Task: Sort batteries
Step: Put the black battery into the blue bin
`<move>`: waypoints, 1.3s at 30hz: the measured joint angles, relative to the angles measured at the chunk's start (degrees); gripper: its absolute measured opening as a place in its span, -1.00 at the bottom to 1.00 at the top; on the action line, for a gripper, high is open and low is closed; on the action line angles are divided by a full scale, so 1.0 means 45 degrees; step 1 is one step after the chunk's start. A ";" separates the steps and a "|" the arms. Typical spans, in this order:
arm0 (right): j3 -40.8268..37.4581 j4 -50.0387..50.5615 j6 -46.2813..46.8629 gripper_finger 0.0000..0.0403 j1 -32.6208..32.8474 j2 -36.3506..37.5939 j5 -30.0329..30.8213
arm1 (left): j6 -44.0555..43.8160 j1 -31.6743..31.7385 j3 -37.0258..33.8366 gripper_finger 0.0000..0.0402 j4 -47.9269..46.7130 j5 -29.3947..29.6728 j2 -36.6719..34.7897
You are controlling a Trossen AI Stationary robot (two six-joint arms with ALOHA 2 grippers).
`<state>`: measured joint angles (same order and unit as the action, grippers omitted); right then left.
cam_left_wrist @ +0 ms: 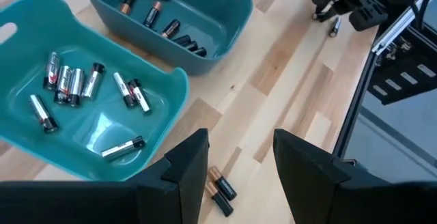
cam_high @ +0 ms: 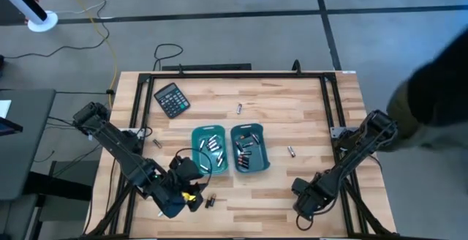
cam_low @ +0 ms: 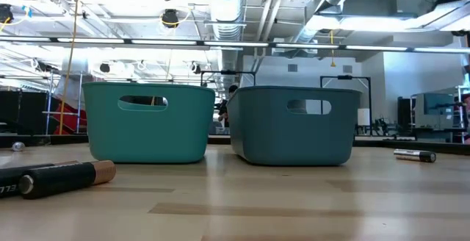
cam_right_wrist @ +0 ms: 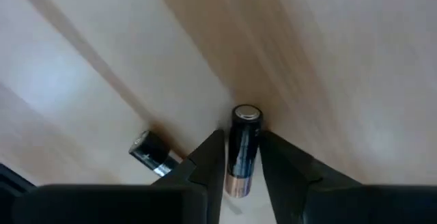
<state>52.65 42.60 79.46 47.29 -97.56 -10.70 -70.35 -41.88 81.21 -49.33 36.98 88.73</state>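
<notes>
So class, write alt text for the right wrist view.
The right end effector has its two dark fingers on either side of a dark battery with a copper end, above a wooden table. A second battery lies nearby.

Wooden table (cam_high: 292, 189): two teal bins (cam_high: 210, 150), calculator (cam_high: 172, 99), loose batteries (cam_high: 291, 151).

two teal bins (cam_low: 147, 123) side by side (batteries (cam_low: 62, 178) nearby).
</notes>
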 joint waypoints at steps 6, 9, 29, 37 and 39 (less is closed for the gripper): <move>-0.0862 -0.0748 0.0239 -0.62 -0.0060 0.0086 0.0011 | 0.0213 -0.0001 0.0000 -0.20 -0.0021 0.0004 0.0000; -0.0944 -0.0804 0.0481 -0.78 -0.0060 0.0112 0.0208 | 0.0420 -0.0001 0.0000 -0.20 -0.0067 -0.0001 0.0003; 0.1890 0.4164 0.2852 -0.93 -0.0505 0.4840 0.6686 | 0.0553 -0.0540 -0.0005 -0.20 -0.3162 -0.0244 0.0102; 0.4919 0.4954 -0.1947 -0.94 -0.4037 0.4303 0.8144 | 0.0970 -0.0436 -0.0335 -0.20 -0.3607 -0.0257 0.0097; 0.5684 0.4427 -0.3679 -0.94 -0.5231 0.3535 0.8020 | 0.0678 -0.0411 -0.0744 -0.20 -0.3647 -0.0263 0.0062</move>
<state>78.23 62.52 62.91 23.75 -81.65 25.39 -67.30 -43.73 77.86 -65.74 35.79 89.01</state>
